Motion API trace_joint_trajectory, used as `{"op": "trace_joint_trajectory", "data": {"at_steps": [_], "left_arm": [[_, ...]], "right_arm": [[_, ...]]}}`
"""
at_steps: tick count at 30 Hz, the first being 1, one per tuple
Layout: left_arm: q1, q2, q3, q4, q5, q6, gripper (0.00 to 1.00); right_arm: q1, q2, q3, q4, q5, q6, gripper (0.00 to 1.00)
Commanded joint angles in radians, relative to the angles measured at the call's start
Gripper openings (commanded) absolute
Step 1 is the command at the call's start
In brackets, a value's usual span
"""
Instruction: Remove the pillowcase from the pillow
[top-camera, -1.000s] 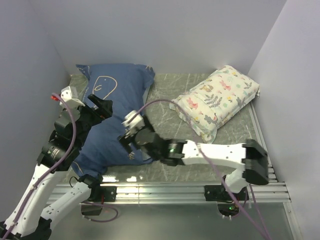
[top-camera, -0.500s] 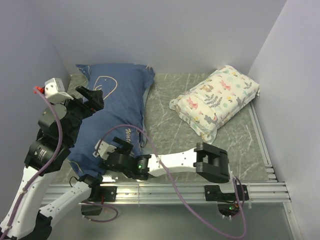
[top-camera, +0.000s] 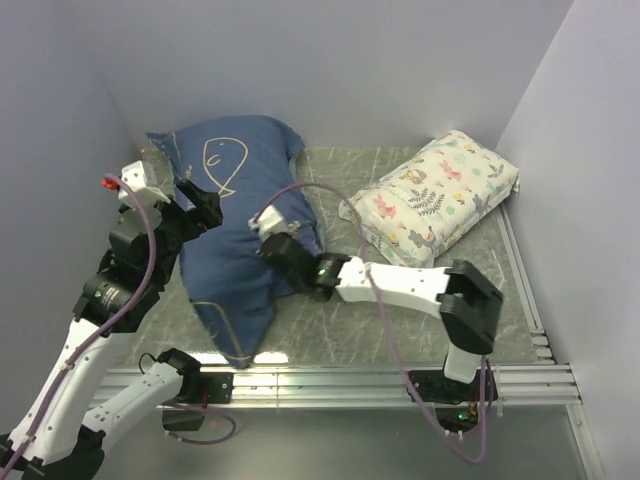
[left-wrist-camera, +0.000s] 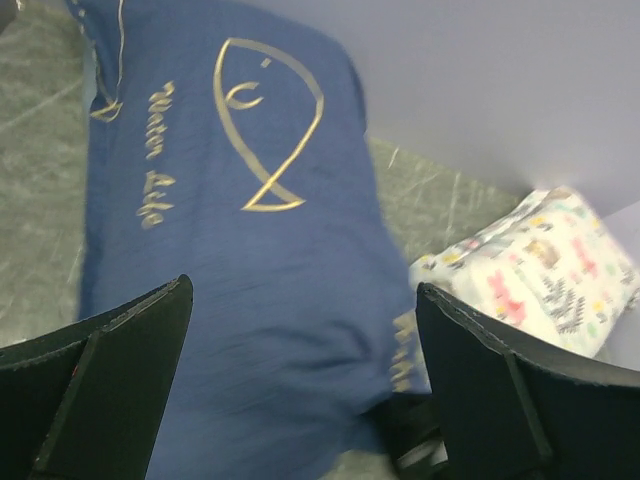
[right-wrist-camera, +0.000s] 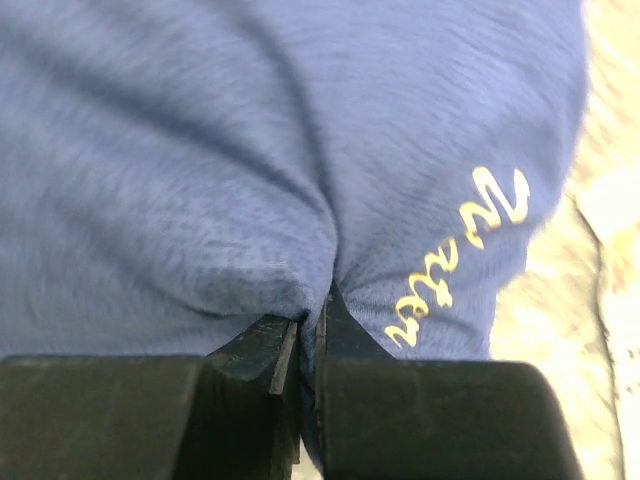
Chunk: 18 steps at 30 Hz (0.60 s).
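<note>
The grey marbled table (top-camera: 335, 195) fills the walled bay. The navy pillowcase (top-camera: 235, 235) takes up its left half, plump and full. Its broad end is propped against the back wall near the left corner, and its narrower end reaches down to the near rail; what fills it is hidden in every view. The floral pillow (top-camera: 432, 200) lies aslant at the back right, apart from the case with bare table between them. The right gripper (top-camera: 278, 248) reaches across from the right and meets the case at its right edge, about halfway along. From the right wrist view it (right-wrist-camera: 308, 322) is clenched on a pinch of the blue cloth, with wrinkles running into the closed jaws. The left gripper (top-camera: 205, 207) sits at the left side of the case, over its upper half. From its own camera the black fingers (left-wrist-camera: 120, 350) stand wide apart with the case spread between and below them, gripping nothing. A pale fish outline (left-wrist-camera: 268, 140) marks the upper cloth, and script lettering (right-wrist-camera: 460, 255) lies just right of the pinched fold.
</note>
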Motion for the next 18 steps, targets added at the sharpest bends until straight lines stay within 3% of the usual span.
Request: {"op": "trace_joint_trajectory", "data": {"at_steps": [1, 4, 6, 8, 12, 18], "left_arm": [[0.002, -0.004, -0.064, 0.039, 0.016, -0.024, 0.99], [0.003, -0.001, -0.137, 0.053, 0.010, -0.065, 0.99], [0.003, 0.008, -0.196, 0.064, 0.013, -0.088, 0.99], [0.003, 0.031, -0.233, 0.078, 0.013, -0.120, 0.99], [0.020, 0.070, -0.314, 0.067, -0.024, -0.200, 0.99], [0.155, 0.050, -0.433, 0.082, -0.042, -0.350, 0.99]], "right_arm": [[-0.107, -0.134, -0.053, -0.036, -0.026, 0.153, 0.00], [-0.166, -0.187, -0.120, -0.021, -0.136, 0.222, 0.00], [-0.172, -0.217, -0.166, -0.009, -0.127, 0.251, 0.01], [-0.175, -0.237, -0.202, 0.002, -0.112, 0.268, 0.08], [-0.175, -0.309, -0.254, 0.033, -0.094, 0.284, 0.09], [-0.177, -0.351, -0.283, 0.028, -0.089, 0.301, 0.04]]}}
